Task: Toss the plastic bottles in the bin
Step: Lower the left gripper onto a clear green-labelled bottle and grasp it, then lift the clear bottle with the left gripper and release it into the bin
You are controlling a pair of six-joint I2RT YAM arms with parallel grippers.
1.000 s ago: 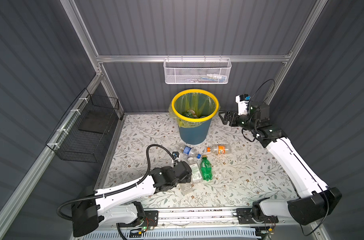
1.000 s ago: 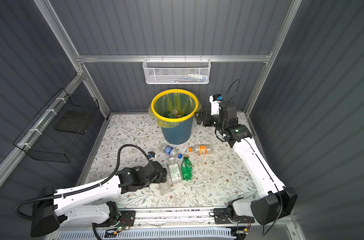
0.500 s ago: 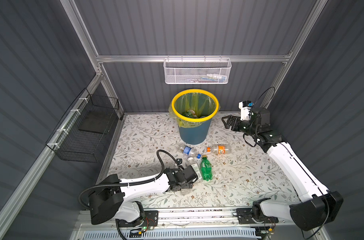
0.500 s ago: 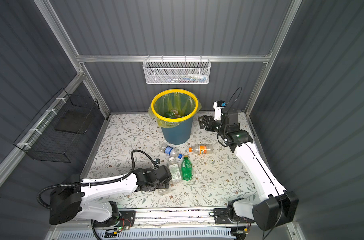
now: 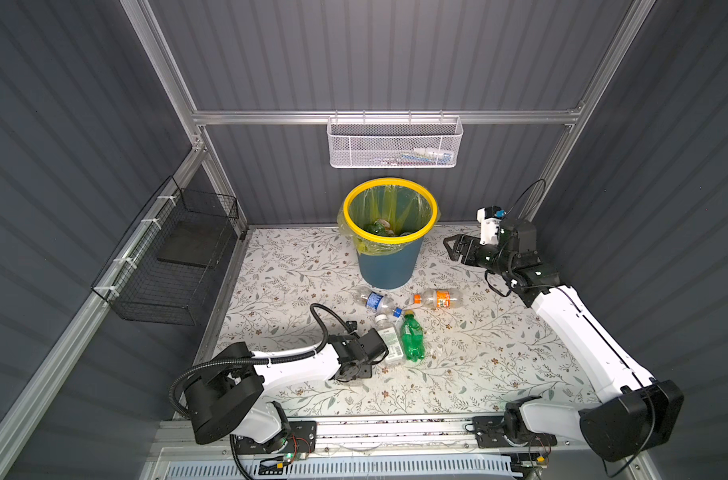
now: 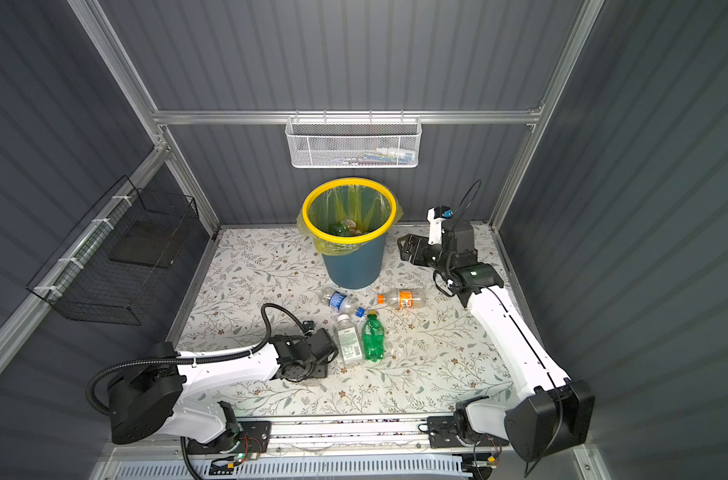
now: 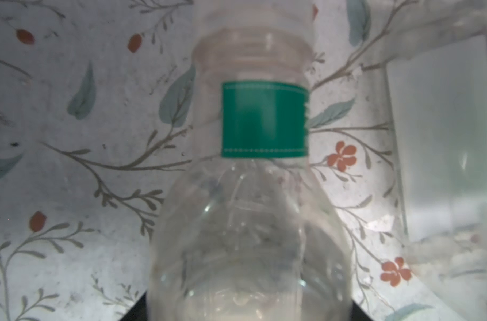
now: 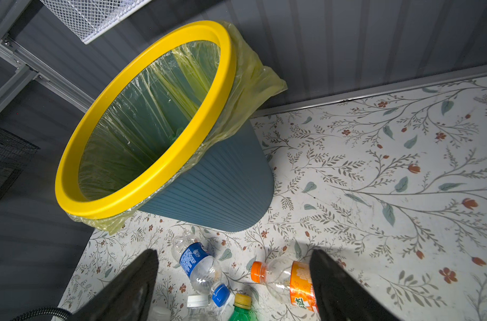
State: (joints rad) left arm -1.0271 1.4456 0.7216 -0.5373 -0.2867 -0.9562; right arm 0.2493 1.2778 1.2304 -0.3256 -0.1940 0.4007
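1. Four plastic bottles lie on the floral table [image 5: 499, 357] just near of the bin [image 5: 389, 266], which stands upright at the far middle.
2. Inside its yellow liner, a binned green bottle [image 5: 374, 227] and other bottles rest at the bottom.
3. Low at the cluster's near left, the left gripper [image 5: 356, 368] faces a fifth, clear green-banded bottle [image 7: 250, 194], whose neck points away from it. Its fingers are on both sides of the bottle, but whether it grips cannot be told.
4. Right of the bin, the right gripper [image 5: 452, 248] hangs with jaws wide apart, empty.
5. The blue-labelled bottle [image 5: 374, 301] lies diagonally, cap near-right. The orange-labelled bottle [image 5: 439, 298] lies left-right, cap left. The white-capped bottle [image 5: 389, 338] and yellow-capped green bottle [image 5: 412, 343] lie side by side, caps toward the bin.
6. A white mesh basket [image 5: 395, 145] on the far wall holds small items too small to tell, and a black wire basket [image 5: 175, 266] hangs on the left wall.
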